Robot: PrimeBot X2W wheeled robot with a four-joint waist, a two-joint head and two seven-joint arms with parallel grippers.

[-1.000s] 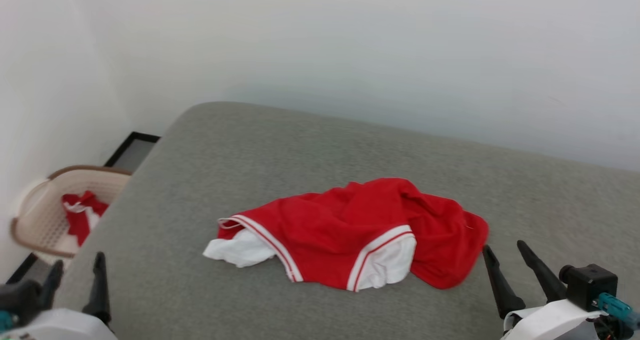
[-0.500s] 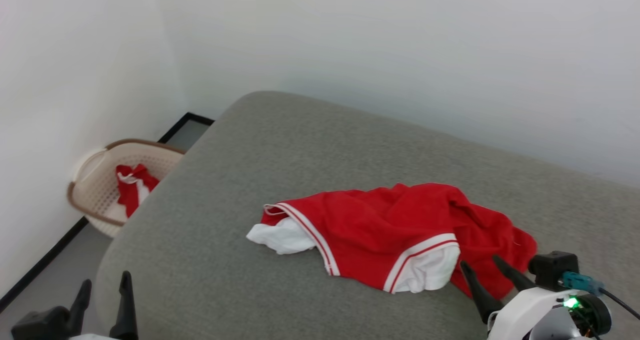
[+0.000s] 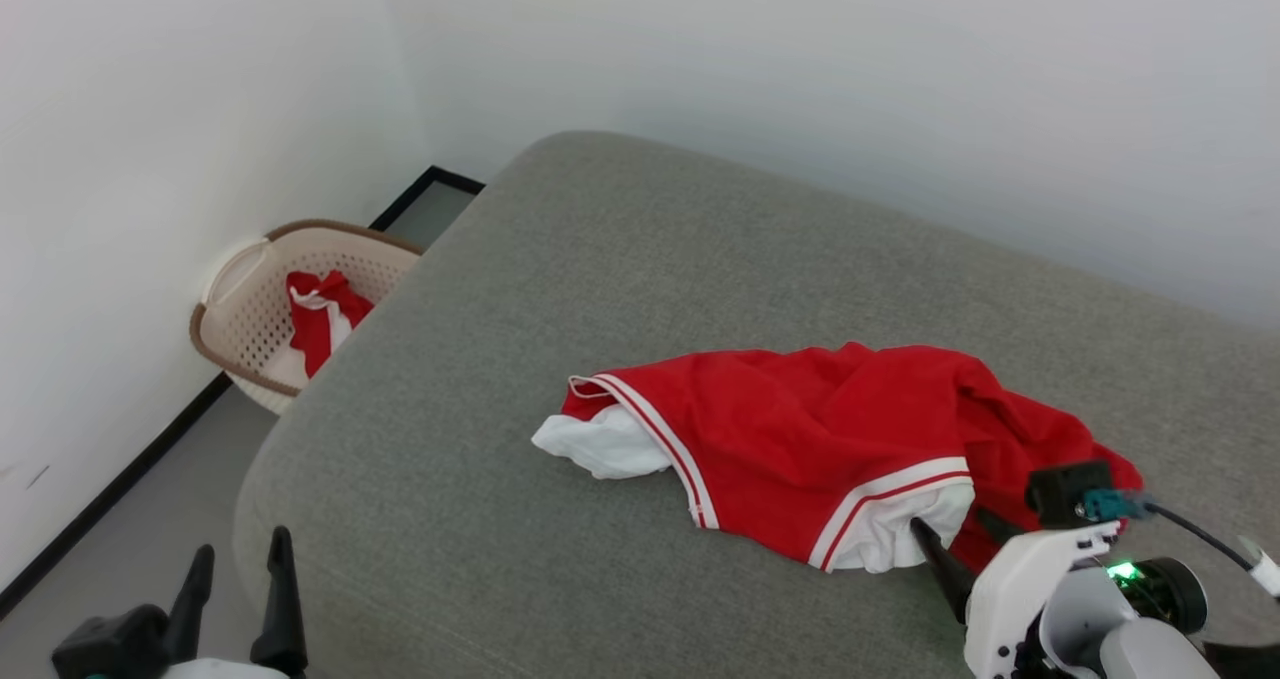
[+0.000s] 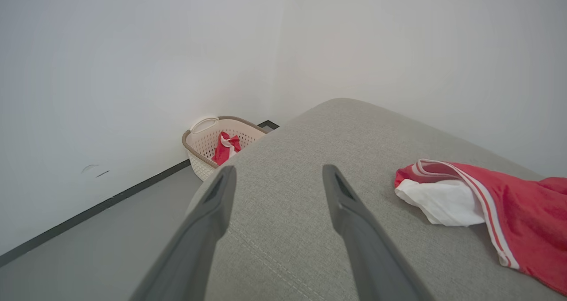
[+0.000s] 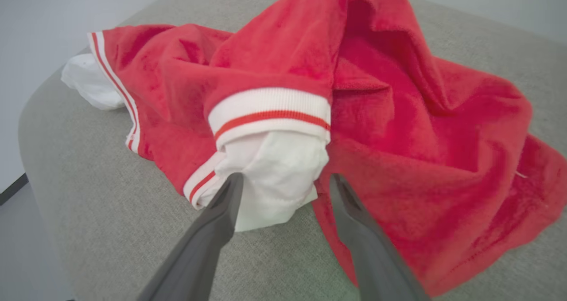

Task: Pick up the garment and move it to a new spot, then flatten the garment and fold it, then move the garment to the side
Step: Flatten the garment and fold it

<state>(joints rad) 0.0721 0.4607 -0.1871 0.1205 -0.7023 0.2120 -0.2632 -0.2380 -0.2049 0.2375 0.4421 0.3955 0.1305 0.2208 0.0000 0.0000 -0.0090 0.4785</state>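
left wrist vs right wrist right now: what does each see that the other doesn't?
Left wrist, not right: the laundry basket with a red-and-white cloth in it, and the open left gripper. Right wrist, not left: the open right gripper, fingers either side of the white fabric below a striped band. Shared: the garment, crumpled on the grey cushion, and the white wall.

We log bright, even, diffuse light with no glare. A thin soft shadow lies under the near edge of the garment (image 3: 800, 439). The wall (image 3: 800, 79) behind the garment washes out pale. Wrist views stretch wide-angle away from the garment.
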